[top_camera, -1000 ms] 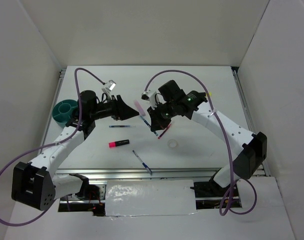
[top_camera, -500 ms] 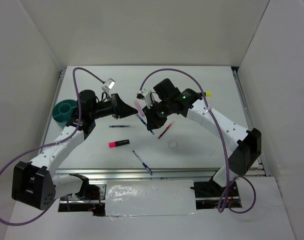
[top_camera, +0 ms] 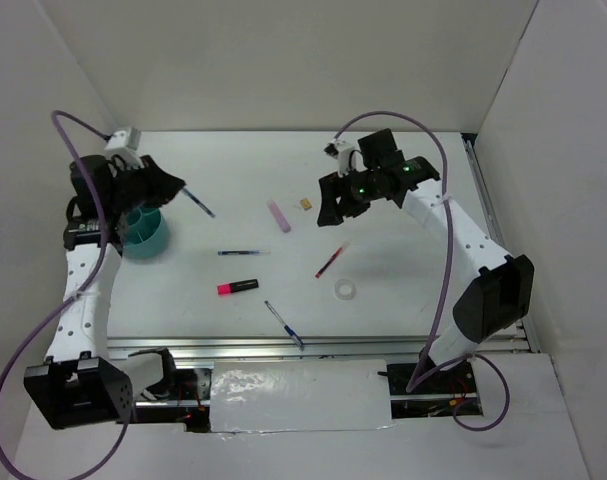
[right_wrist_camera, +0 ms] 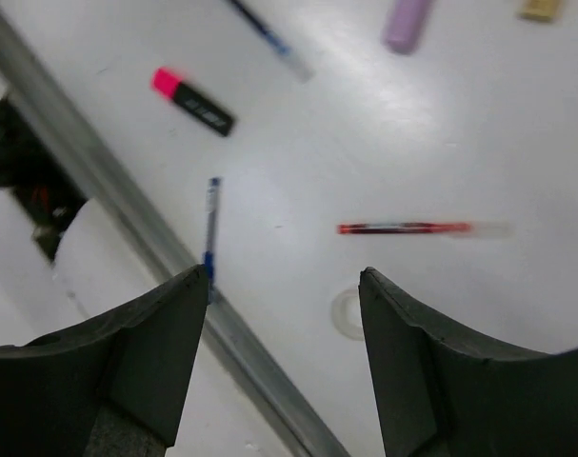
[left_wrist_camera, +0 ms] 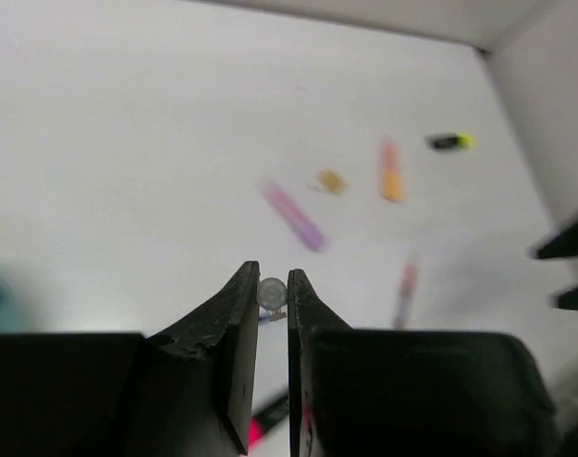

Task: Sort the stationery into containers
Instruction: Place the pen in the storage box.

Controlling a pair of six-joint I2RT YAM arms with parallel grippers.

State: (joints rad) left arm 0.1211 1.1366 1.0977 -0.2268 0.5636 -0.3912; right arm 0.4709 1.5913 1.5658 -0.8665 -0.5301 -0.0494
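From above, the left claw (top_camera: pixel 176 187) hangs over the far left of the white table (top_camera: pixel 403 300), clamped on a thin blue plastic pen (top_camera: pixel 201 205) that juts out from its tips toward the table's middle. The round teal plastic cup (top_camera: pixel 143 232) sits just below and nearer the arm's base than this claw. The right claw (top_camera: pixel 330 208) hovers with its fingers apart. A small tan eraser block (top_camera: pixel 305 203) lies just to its left, a pale pink marker (top_camera: pixel 278 215) a little farther left. A thin red pen (top_camera: pixel 331 260) and a small clear tape ring (top_camera: pixel 345 289) lie nearer than it. A second blue pen (top_camera: pixel 243 252), a pink-and-black marker (top_camera: pixel 238 287) and a third blue pen (top_camera: pixel 283 323) lie well to its near left.

On the left wrist camera, the left claw (left_wrist_camera: pixel 272 276) pinches the blue pen's round end (left_wrist_camera: pixel 271 292) between its tips. Beyond the tips lie the pale pink marker (left_wrist_camera: pixel 296 217), the eraser block (left_wrist_camera: pixel 330 181), an orange marker (left_wrist_camera: pixel 391 171) and, farthest, a black-and-yellow marker (left_wrist_camera: pixel 450 142); all are blurred.

On the right wrist camera, the right claw (right_wrist_camera: pixel 281 276) is spread wide and holds nothing. The tape ring (right_wrist_camera: pixel 348 314) lies between its fingers, near the right one, and the red pen (right_wrist_camera: pixel 408 228) just beyond. The third blue pen (right_wrist_camera: pixel 210 233) lies by the left fingertip, beside the table's metal rail (right_wrist_camera: pixel 155 248).
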